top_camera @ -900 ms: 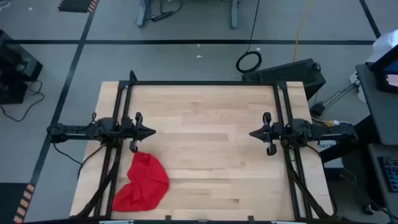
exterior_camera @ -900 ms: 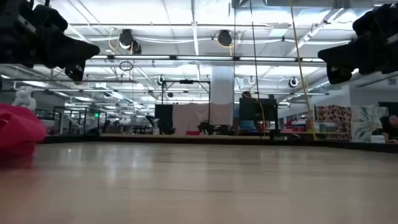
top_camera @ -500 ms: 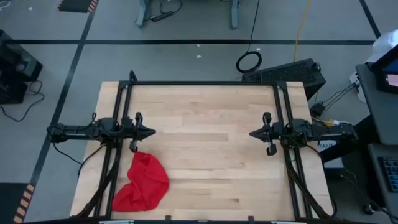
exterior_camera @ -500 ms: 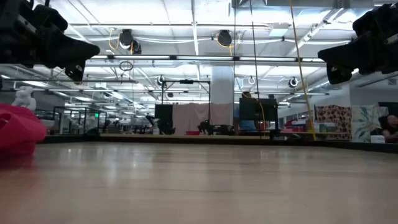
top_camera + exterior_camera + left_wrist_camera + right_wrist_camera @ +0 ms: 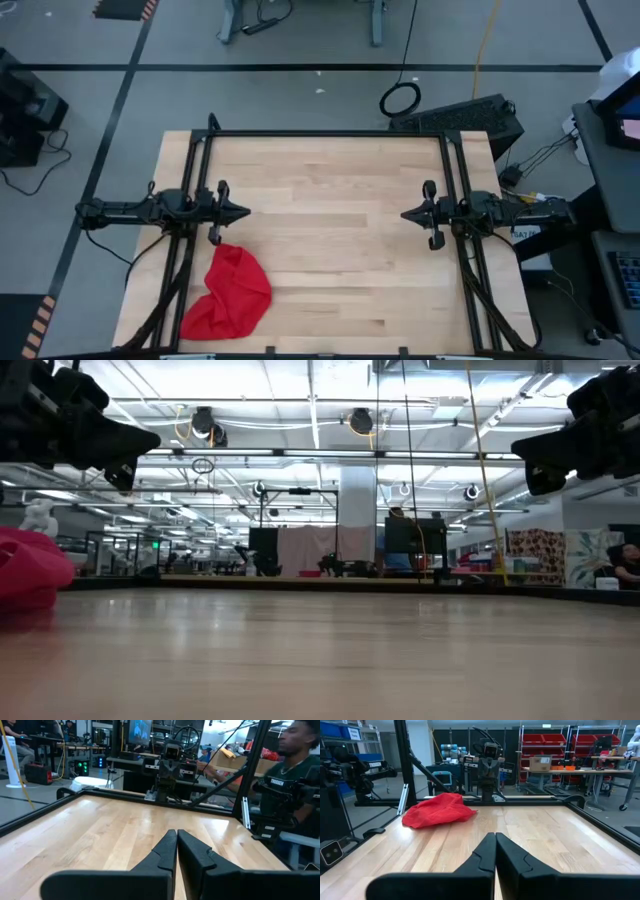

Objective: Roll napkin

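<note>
From above: napkin point(image 5: 229, 297) crumpled in a heap on the table point(image 5: 340, 250) at the near left edge, just beside the left gripper point(image 5: 243, 212), untouched; right gripper point(image 5: 405, 214) well apart across the bare wood, both parked facing inward, probably a waiting pose. At table height: red cloth bunched at the far left, nothing rolled yet. Left wrist: fingers pressed together, empty. Right wrist: fingers likewise closed on nothing; napkin lying ahead, left of the other arm.
</note>
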